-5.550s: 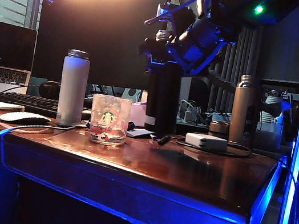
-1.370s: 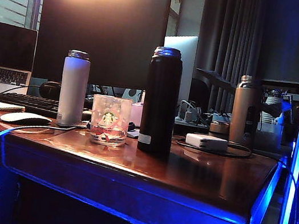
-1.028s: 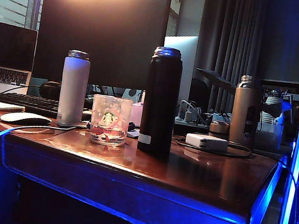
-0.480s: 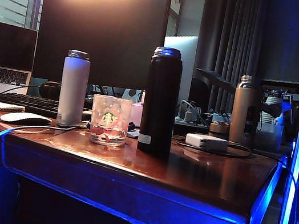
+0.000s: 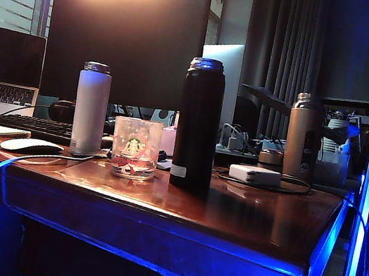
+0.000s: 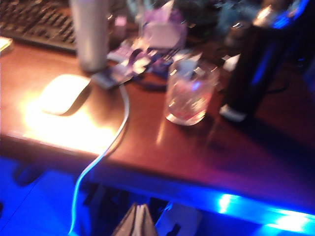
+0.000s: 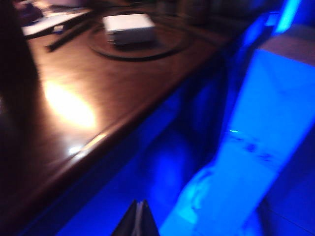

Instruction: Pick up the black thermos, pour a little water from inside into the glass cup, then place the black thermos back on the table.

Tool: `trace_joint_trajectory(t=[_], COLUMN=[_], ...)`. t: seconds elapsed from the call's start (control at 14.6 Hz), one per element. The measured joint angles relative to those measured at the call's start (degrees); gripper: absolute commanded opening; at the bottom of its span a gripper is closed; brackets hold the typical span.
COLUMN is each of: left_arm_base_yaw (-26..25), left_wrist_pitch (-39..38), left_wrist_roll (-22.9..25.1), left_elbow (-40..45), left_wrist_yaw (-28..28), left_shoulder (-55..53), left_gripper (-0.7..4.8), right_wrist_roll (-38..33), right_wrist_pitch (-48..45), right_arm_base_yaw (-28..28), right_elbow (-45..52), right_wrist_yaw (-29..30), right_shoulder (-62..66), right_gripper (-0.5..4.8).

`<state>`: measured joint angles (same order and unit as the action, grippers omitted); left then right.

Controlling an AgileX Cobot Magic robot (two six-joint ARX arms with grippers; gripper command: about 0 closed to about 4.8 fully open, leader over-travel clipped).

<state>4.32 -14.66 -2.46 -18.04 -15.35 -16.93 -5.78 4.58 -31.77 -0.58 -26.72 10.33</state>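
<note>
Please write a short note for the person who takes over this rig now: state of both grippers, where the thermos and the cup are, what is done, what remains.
Left gripper: jaws shut, empty, off the table's front edge.
Right gripper: jaws shut, empty, beyond the table's front right edge.
Black thermos: upright on the table, lid off, just right of the glass cup; they do not touch.
Done: thermos is back on the table, both arms clear of it.
Left: whether water reached the cup cannot be told here, so check it.
</note>
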Motion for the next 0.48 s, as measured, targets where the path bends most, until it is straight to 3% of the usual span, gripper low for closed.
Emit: trace_joint_trajectory(t=[0.27,0.48], left_arm_base_yaw=[0.0,0.0], left_wrist_pitch=[6.38,9.46], left_wrist_roll=[-0.87,-1.07], left_elbow=[3.96,9.51], left_wrist_yaw=[7.02,7.06], left_shoulder=[0.02,-0.02], left_gripper=[-0.06,-0.06], right_wrist_roll=[0.0,-0.02], right_wrist_pitch=[0.0,0.0], right_arm_base_yaw=[0.0,0.0], right_elbow=[0.0,0.0], right_wrist_yaw=[-0.48,-0.46], right_shoulder=[0.0,0.0], right_gripper=[-0.05,-0.05])
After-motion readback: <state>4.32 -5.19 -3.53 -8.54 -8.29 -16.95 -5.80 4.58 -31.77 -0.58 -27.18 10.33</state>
